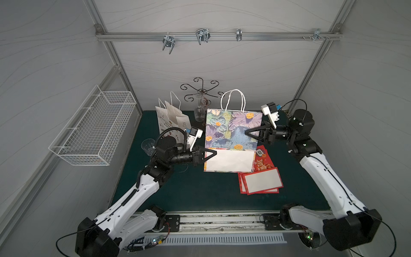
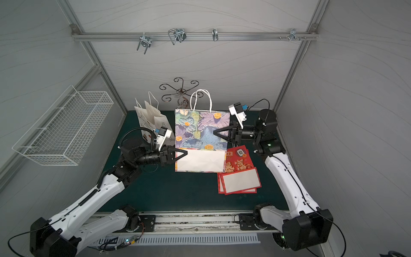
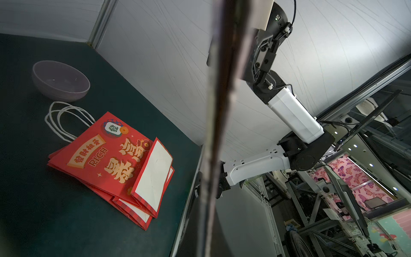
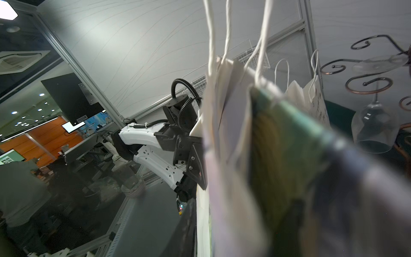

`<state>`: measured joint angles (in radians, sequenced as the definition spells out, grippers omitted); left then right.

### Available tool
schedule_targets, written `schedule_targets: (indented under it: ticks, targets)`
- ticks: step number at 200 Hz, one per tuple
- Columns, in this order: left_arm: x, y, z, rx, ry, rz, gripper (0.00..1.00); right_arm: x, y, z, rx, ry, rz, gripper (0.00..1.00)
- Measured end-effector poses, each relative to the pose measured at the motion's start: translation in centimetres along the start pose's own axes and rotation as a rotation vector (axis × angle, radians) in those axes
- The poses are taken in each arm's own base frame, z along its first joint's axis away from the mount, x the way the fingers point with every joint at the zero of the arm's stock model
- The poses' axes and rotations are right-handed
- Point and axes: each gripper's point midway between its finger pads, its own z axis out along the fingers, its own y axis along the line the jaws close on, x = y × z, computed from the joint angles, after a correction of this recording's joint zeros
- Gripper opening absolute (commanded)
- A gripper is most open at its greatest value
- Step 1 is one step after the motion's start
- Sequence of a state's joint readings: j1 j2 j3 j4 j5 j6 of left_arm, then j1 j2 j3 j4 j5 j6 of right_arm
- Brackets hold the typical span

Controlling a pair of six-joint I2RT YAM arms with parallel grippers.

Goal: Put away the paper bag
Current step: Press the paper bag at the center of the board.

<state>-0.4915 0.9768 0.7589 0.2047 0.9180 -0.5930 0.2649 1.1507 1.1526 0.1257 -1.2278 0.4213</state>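
Paper bag (image 1: 231, 133) edge in left hand (image 1: 213, 154)

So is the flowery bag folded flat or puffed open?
Folded flat. In a top view the flowery bag shows one flat face, its white bottom flap folded up; the left wrist view sees only a thin edge.

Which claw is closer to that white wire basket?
Left. The left gripper pinches the floral bag on the wire basket's side; the right gripper is across the bag.
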Motion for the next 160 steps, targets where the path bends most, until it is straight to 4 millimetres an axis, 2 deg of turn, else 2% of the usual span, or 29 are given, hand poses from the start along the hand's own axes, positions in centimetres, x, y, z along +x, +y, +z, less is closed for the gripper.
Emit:
schedule_targets:
  ticks: [29,57,73,86,96,104,127,160]
  targets:
    - [0.6,0.4,0.0,-0.008,0.022,-0.013,0.00,-1.0,0.0,-0.2,0.021,-0.024,-0.043,0.00]
    - [0.6,0.3,0.0,-0.007,0.026,-0.001,0.00,-1.2,0.0,-0.2,0.025,-0.030,-0.048,0.00]
    - [0.5,0.1,0.0,-0.006,0.027,0.006,0.00,-1.3,-0.1,-0.3,0.028,-0.034,-0.047,0.23]
    - [0.6,0.1,0.0,-0.005,0.032,0.005,0.00,-1.5,-0.2,-0.3,0.037,-0.040,-0.053,0.27]
    - [0.8,0.2,0.0,-0.007,0.040,-0.001,0.00,-1.7,-0.2,-0.3,0.041,-0.044,-0.059,0.26]
    - [1.0,0.3,0.0,-0.010,0.046,-0.006,0.00,-2.0,0.0,-0.4,0.042,-0.047,-0.069,0.22]
    - [1.2,0.4,0.0,-0.010,0.056,-0.004,0.00,-2.9,0.4,-0.5,0.045,-0.059,-0.106,0.00]
    - [1.2,0.3,0.0,-0.006,0.056,0.015,0.00,-3.1,0.7,-0.6,0.036,-0.058,-0.111,0.00]
